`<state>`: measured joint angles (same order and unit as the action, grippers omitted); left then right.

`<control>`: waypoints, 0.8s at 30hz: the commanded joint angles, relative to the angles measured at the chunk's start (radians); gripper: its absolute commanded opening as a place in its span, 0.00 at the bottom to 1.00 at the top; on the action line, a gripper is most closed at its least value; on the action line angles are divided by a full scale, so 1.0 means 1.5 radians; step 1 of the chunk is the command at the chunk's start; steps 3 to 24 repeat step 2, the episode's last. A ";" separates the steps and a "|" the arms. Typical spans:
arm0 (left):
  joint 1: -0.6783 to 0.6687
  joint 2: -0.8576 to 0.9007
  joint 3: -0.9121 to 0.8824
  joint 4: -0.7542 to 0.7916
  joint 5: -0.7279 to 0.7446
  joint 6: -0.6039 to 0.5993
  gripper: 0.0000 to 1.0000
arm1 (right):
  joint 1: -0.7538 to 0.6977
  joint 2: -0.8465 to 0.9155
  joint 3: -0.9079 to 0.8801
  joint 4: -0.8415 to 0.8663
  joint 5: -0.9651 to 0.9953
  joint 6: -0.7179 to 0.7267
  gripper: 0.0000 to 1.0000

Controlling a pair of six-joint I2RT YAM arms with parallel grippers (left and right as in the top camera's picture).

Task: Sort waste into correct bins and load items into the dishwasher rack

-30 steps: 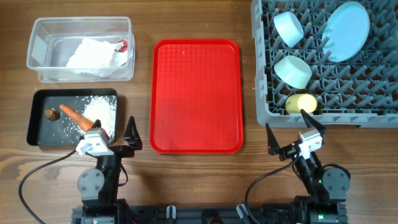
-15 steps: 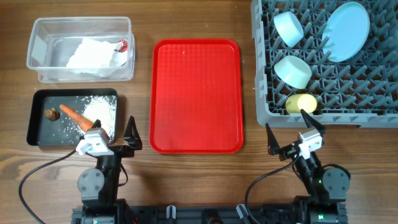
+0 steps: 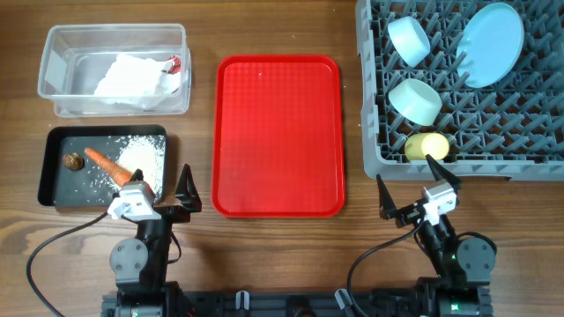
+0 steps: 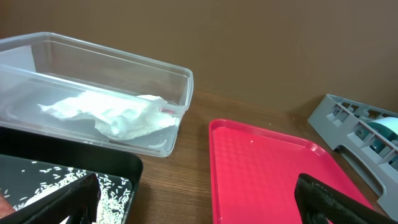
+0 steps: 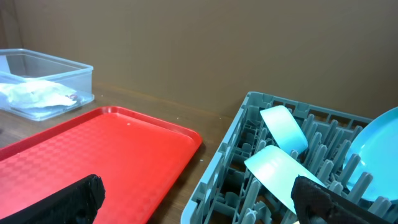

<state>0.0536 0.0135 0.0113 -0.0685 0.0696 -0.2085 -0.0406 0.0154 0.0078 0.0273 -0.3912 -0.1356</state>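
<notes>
The napkin point(image 3: 132, 77) is sorted into the tub point(image 3: 115, 29) upper left, the carrot point(image 3: 104, 163) into the black tray point(image 3: 46, 167), and the plate point(image 3: 489, 42) and bowls point(image 3: 410, 37) into the rack point(image 3: 520, 132) upper right. The spoon is not seen, possibly hidden. Both jaws are held open, empty.

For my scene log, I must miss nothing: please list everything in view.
clear tub: 1, transparent, far left
napkin: 1, white, clear tub
wrapper: 1, red-and-white, clear tub
black tray: 1, black, near left
rice grains: many, white, black tray
carrot piece: 1, orange, black tray
lump: 1, brown, black tray
red tray: 1, red, centre
rack: 1, grey, right
plate: 1, light blue, rack
blue bowl: 1, light blue, rack
green bowl: 1, pale green, rack
cup: 1, yellow, rack
table: 1, brown, underneath
left pincer: 1, black, open, near side
right pincer: 1, black, open, near side
</notes>
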 commanded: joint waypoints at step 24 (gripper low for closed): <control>0.004 -0.005 -0.004 -0.003 0.001 -0.008 1.00 | 0.003 -0.007 -0.002 0.004 0.007 0.003 1.00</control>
